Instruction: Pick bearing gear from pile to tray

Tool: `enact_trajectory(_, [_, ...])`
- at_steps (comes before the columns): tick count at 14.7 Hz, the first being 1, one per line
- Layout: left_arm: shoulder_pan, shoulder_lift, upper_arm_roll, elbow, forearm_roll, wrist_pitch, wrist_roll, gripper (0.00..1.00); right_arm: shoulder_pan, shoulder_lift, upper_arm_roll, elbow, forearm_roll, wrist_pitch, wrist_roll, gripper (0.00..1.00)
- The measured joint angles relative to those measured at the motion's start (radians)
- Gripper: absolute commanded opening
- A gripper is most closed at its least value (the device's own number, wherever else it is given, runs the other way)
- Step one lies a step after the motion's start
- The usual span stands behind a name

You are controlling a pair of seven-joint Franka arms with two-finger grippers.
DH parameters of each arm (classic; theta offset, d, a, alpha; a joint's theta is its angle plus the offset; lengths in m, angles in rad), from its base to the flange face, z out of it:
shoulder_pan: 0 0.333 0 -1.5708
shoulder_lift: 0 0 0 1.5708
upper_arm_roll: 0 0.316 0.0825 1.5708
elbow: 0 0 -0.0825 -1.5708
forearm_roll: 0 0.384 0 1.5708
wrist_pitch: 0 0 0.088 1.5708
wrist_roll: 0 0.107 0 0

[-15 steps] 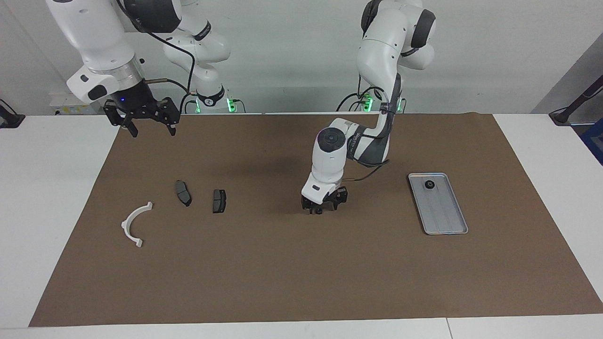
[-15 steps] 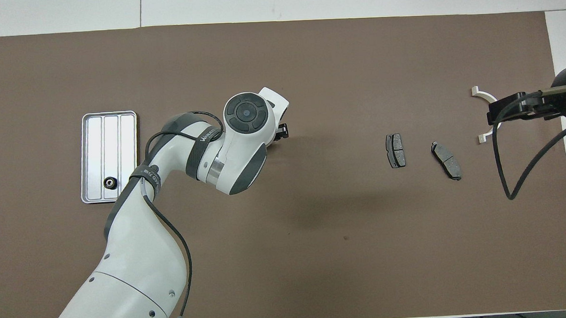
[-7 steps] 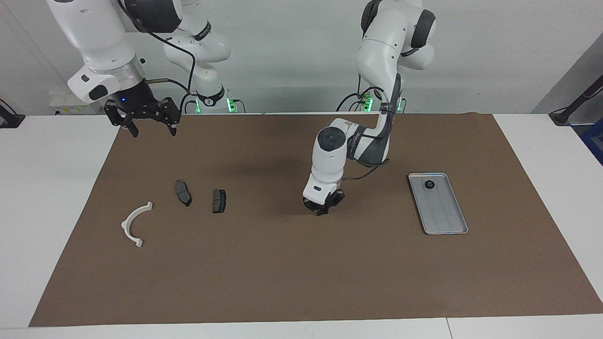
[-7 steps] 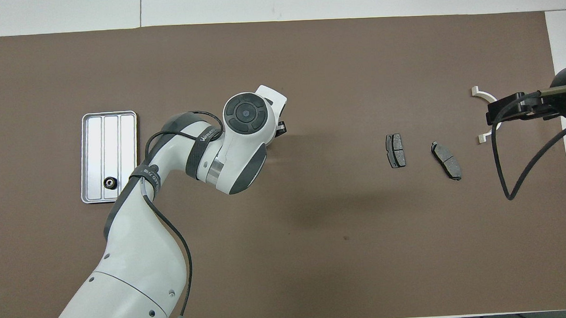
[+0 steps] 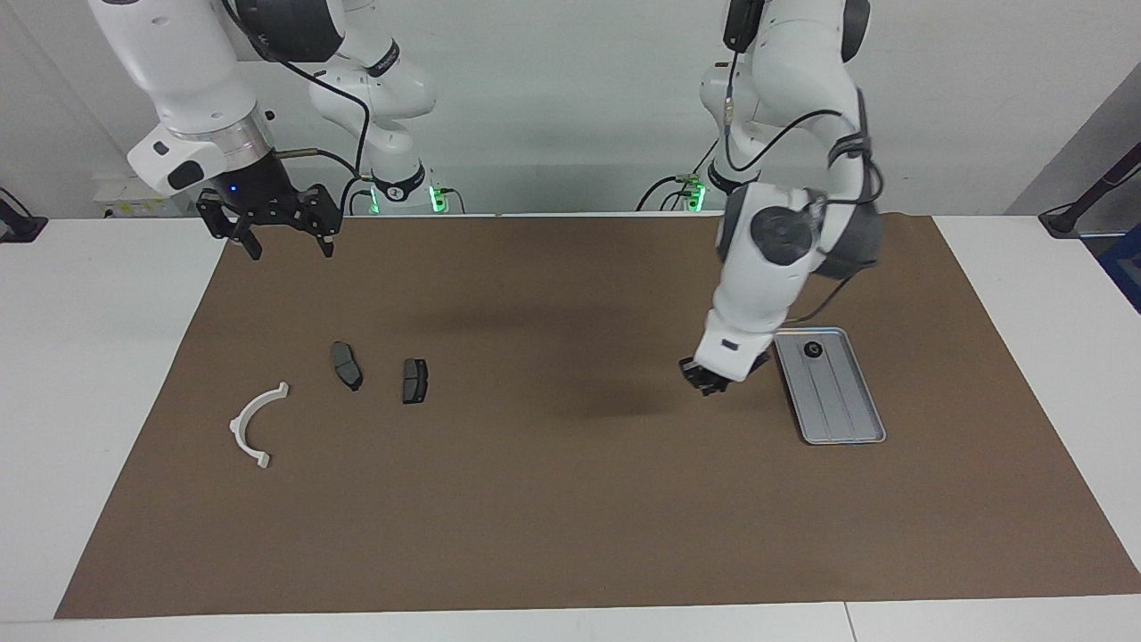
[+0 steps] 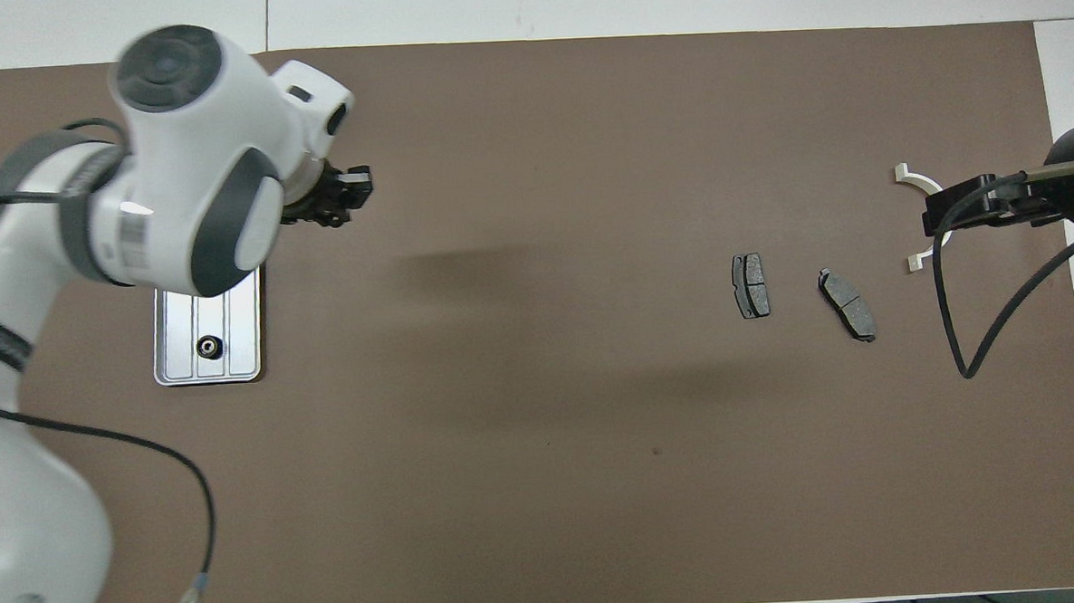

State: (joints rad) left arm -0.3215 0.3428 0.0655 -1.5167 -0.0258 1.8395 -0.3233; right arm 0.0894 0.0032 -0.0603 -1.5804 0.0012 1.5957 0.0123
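Progress is partial — one black round piece (image 5: 812,349) lies at the tray's (image 5: 847,426) 12 o'clock end, left gripper (image 5: 709,382) hangs beside the tray, fingers clenched, contents indiscernible; right gripper (image 5: 283,234) waits released, brake pads (image 5: 347,365) untouched.

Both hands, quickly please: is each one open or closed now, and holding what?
Left hand: closed, beside the tray; what it holds cannot be told.
Right hand: open, empty, waiting.
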Motion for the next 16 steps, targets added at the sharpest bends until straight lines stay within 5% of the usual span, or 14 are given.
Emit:
enact_trajectory(3, [0.176,-0.050,0.002,-0.067,-0.007,-0.023,0.292,0.00,0.000,0.000,0.000,-0.016,0.000,0.024,0.000,1.00])
enact_trajectory(6, [0.281,-0.056,0.001,-0.220,-0.013,0.144,0.458,0.00,0.000,0.000,0.000,-0.021,0.000,0.026,0.000,1.00])
enact_trajectory(10, [0.284,-0.055,-0.018,-0.419,-0.014,0.404,0.476,0.00,0.000,0.000,0.000,-0.021,0.000,0.026,0.000,1.00])
enact_trajectory(16, [0.273,-0.045,-0.023,-0.484,-0.014,0.503,0.476,0.00,0.000,-0.001,0.000,-0.021,0.000,0.026,0.000,1.00])
